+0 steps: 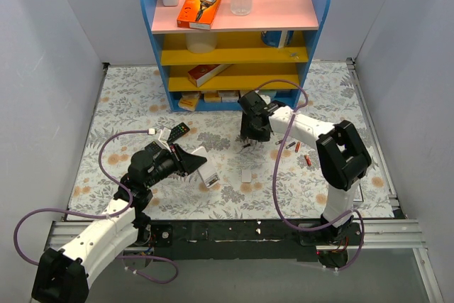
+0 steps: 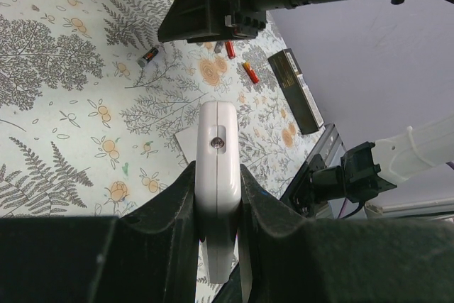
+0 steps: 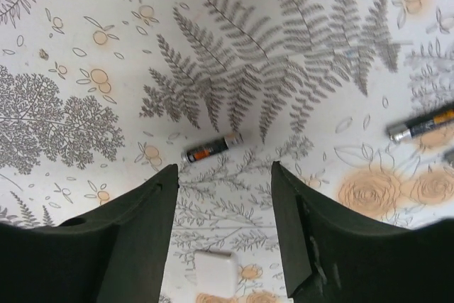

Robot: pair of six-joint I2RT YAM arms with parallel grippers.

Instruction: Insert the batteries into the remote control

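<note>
One shelf unit (image 1: 237,33), blue-sided, stands at the table's far end, well beyond the remote control (image 2: 217,129).

One left gripper (image 2: 216,175) has its fingers pressed onto the long sides of the remote control, which is pinched on edge between them with its narrow end pointing outward.

One right gripper (image 3: 225,175), fingers spread and holding nothing, hangs low over the floral cloth (image 3: 85,47), well right of the remote control.

One white flat piece (image 3: 215,264) lies on the cloth right of the remote control.

Four batteries (image 2: 250,71) are counted in the left wrist view, loose on the cloth beyond the remote control. One of them (image 3: 211,148) lies just ahead of the right gripper's gap, untouched.
</note>
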